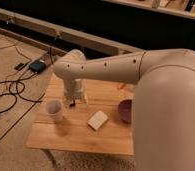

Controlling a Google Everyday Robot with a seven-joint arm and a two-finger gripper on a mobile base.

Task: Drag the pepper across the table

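The gripper [75, 101] of the white robot arm [116, 67] points down, well above the light-wood planked table [81, 140]. I cannot tell whether it is released or grasping anything. The small orange-red pepper [122, 86] lies on the table at 2 o'clock from the gripper, well apart, just under the arm. A white cup [54, 110] stands near at 8 o'clock, a pale flat block [97, 120] at 4 o'clock, and a purple bowl [125, 111] at 3 o'clock.

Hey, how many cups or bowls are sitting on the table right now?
2. A white cup stands near the left edge of the table, just left of the gripper; a purple bowl sits at the right, partly behind the arm, which may hide others.
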